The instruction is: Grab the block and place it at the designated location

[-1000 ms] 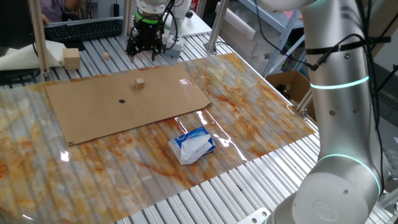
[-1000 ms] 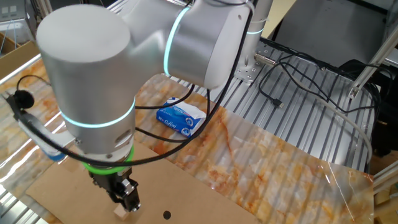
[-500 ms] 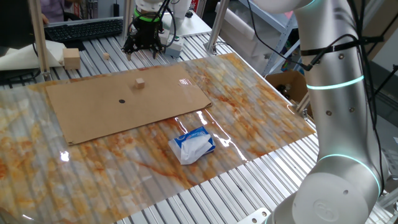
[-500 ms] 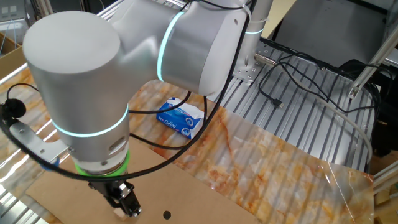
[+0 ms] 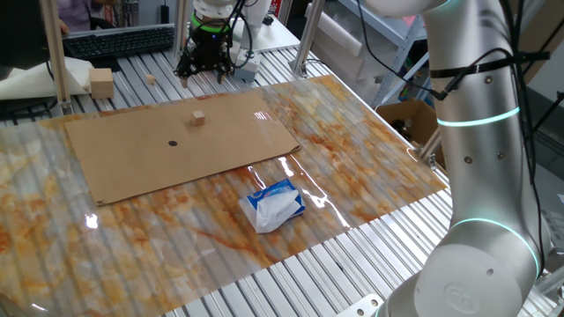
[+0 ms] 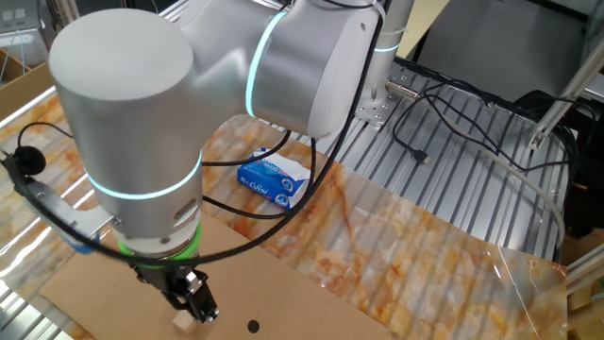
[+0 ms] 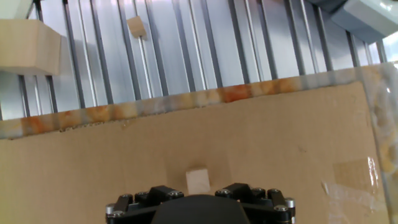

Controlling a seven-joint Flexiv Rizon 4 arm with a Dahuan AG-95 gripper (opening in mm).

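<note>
The block [image 5: 198, 116] is a small tan cube lying on the brown cardboard sheet [image 5: 132, 163], to the right of and a little beyond the black dot [image 5: 172, 143]. My gripper [image 5: 208, 63] hangs high over the far part of the sheet, empty, with its fingers spread. In the other fixed view my gripper [image 6: 193, 308] is just above the block [image 6: 189, 322], and the dot [image 6: 253, 327] is to its right. In the hand view the block [image 7: 198, 180] lies just ahead of my gripper's dark body [image 7: 198, 208]. The fingertips do not show there.
A large pale wooden block [image 5: 101, 82] and a second small cube [image 5: 151, 80] sit on the metal slats beyond the cardboard. Both show in the hand view too, the large block [image 7: 28, 46] and the cube [image 7: 135, 26]. A blue-and-white tissue pack [image 5: 275, 205] lies near the front. A keyboard [image 5: 119, 40] is at the back.
My arm swayed slightly but the gripper stayed in place above the sheet. The block and the dot have not moved.
</note>
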